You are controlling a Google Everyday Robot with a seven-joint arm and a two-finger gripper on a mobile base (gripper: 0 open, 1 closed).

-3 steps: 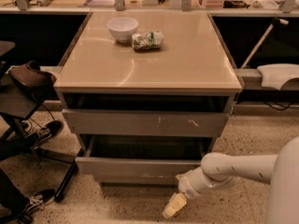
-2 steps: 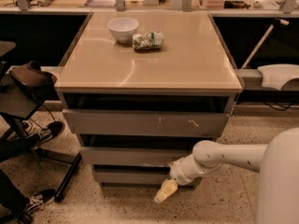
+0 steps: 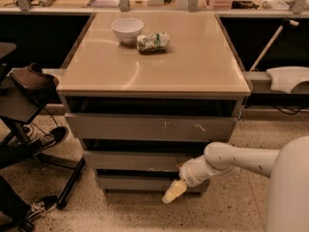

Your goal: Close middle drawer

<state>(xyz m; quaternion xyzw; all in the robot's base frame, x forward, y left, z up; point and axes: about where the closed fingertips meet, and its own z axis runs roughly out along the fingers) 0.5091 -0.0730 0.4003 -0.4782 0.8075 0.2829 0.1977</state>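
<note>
The middle drawer [image 3: 130,161] is the plain grey front under the scuffed top drawer front [image 3: 149,127] of the cabinet. It sits nearly flush with the lowest drawer front [image 3: 135,182], with a thin dark gap above it. My gripper [image 3: 174,191], yellowish at the tip, hangs low in front of the cabinet's lower right part, at the level of the lowest front. The white arm [image 3: 227,161] reaches in from the right, and its wrist lies against the right end of the middle drawer front.
A white bowl [image 3: 127,30] and a crumpled snack bag [image 3: 153,41] lie on the beige cabinet top [image 3: 159,66]. A black chair base [image 3: 63,178] and someone's shoes [image 3: 46,139] are at the left. A white machine part [image 3: 289,79] is at the right.
The middle drawer stood well out a second ago and has slid back into the cabinet. My arm and gripper moved left and in toward the cabinet with it.
</note>
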